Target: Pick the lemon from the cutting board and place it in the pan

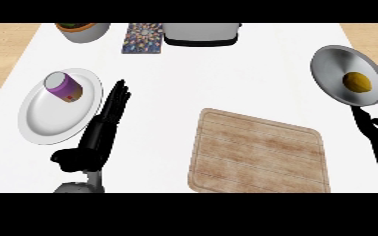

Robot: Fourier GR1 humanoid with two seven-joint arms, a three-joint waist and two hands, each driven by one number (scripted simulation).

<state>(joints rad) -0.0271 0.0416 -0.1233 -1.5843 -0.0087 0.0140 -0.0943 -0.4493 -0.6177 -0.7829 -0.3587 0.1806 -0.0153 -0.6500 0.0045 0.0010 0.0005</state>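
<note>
The white counter (pixel 221 85) filled nearly the whole view, with strips of light wooden floor (pixel 15 45) showing past its left and right edges. The rectangular pale wooden cutting board (pixel 256 152) lay bare in the lower middle, slightly skewed. To the left sat the round white plate (pixel 40 122), and on its upper part lay a purple cylindrical can with a pale top (pixel 64 86), tipped on its side. At the right edge rested the round grey metal pan (pixel 332 77), its black handle (pixel 365 130) running down toward the lower right, and the small yellow lemon (pixel 357 82) sat inside the pan, well apart from the board. Along the far edge stood a white and black appliance (pixel 201 34), a patterned multicoloured box (pixel 143 38) and a grey pot with dark contents (pixel 83 31). The left robot hand (pixel 103 130) lay just right of the plate, its black fingers straight and together, pointing away, holding nothing. The right robot hand did not show in the view.
</note>
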